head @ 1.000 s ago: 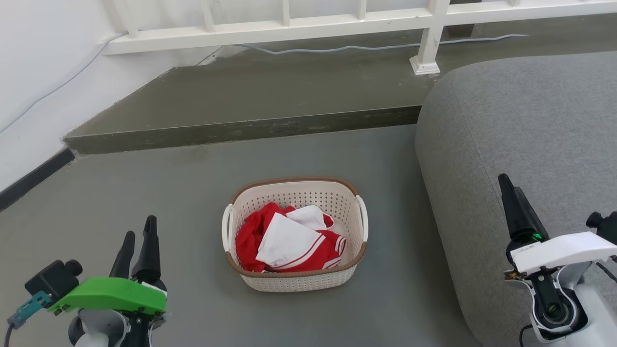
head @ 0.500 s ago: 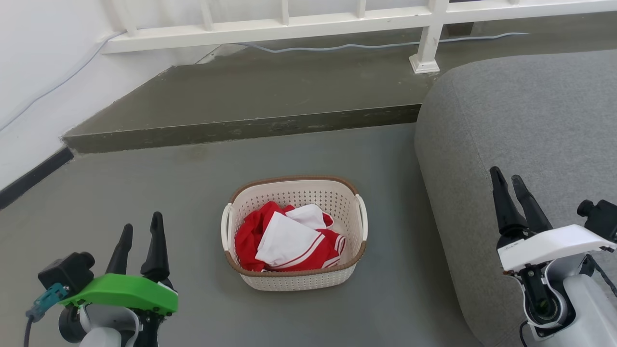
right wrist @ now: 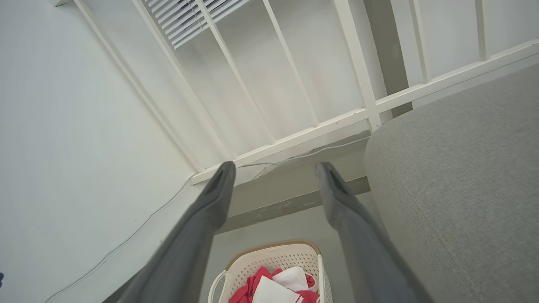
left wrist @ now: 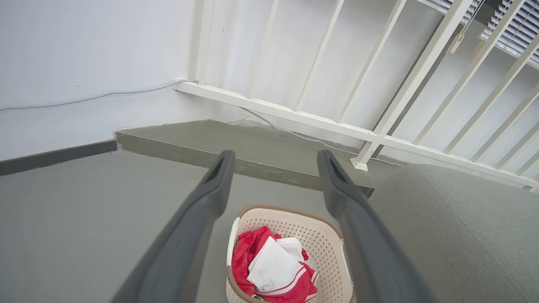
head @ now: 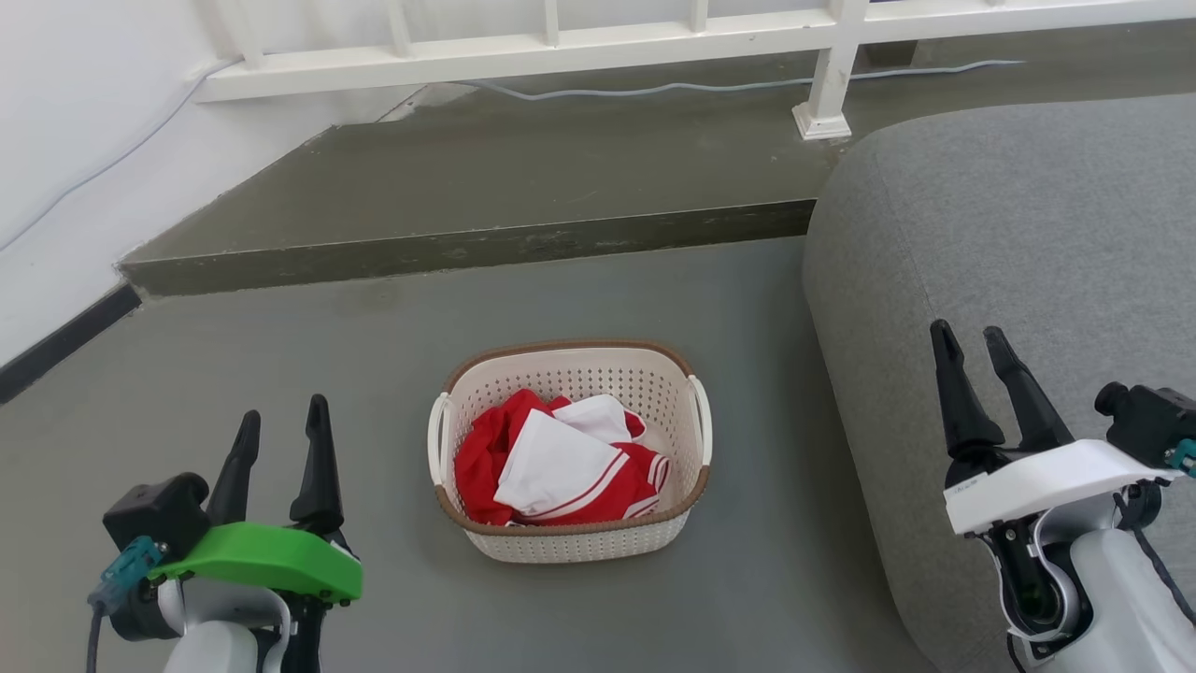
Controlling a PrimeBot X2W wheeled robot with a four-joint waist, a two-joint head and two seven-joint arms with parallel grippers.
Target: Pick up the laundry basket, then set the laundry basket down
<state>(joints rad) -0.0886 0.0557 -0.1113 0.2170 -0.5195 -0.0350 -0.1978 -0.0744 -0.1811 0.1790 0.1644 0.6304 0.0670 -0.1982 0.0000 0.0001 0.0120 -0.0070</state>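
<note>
The laundry basket [head: 598,383] stands on the grey floor, cream-white and perforated, with a brown rim and a white loop handle on each side; red and white clothes lie in it. The basket [left wrist: 320,244] appears between the fingers in the left wrist view, and the basket [right wrist: 273,259] sits low in the right wrist view. My left gripper [head: 283,421] is open, well to the basket's left and nearer me. My right gripper [head: 968,338] is open, to the basket's right, over the grey cushion. Neither gripper touches it.
A large grey cushion [head: 1028,243] rises close to the basket's right side. Behind the basket runs a raised concrete step [head: 467,248], with a white railing [head: 598,42] and a loose cable beyond. A white wall [head: 65,159] with a dark skirting closes the left.
Both arms have swung inward toward the basket. The left gripper's fingers have stayed apart. The right gripper's fingers, seen as one before, now stand apart. The basket has not moved.
</note>
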